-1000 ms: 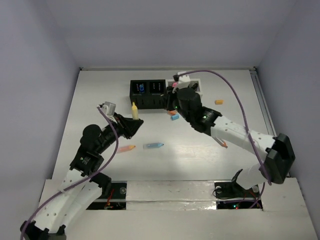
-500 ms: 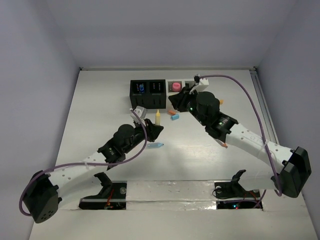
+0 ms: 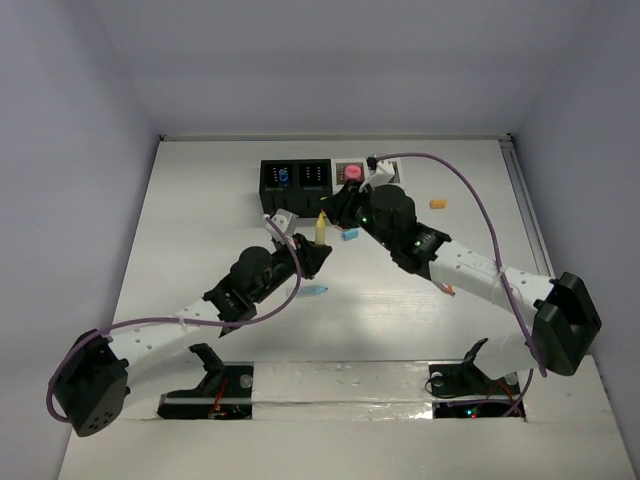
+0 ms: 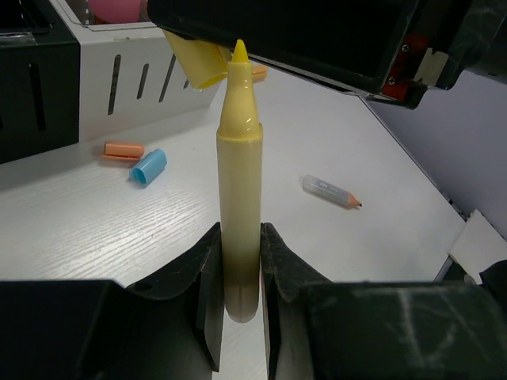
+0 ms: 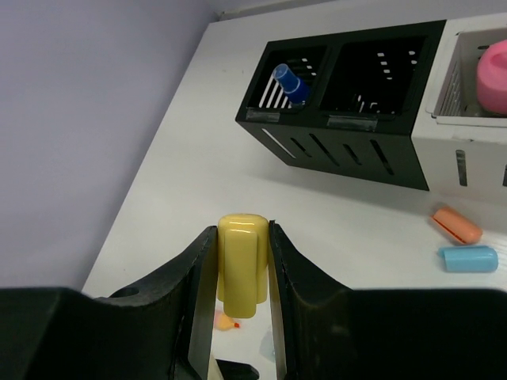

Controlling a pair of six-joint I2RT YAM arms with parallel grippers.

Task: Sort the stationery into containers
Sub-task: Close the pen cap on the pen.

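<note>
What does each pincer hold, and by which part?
Left pincer: the yellow marker, by its bottom end. Right pincer: the yellow cap, by its sides.

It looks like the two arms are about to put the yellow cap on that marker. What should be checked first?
1. Left tool clamped on the yellow marker, with the marker upright: ok.
2. Right tool clamped on the yellow cap: ok.
3. Marker tip bare and pointing up toward the cap: ok.
4. Cap centred over the tip: not ok. In the left wrist view it sits tilted, just to one side of the tip.
5. Cap's open end facing the tip: cannot tell.
</note>
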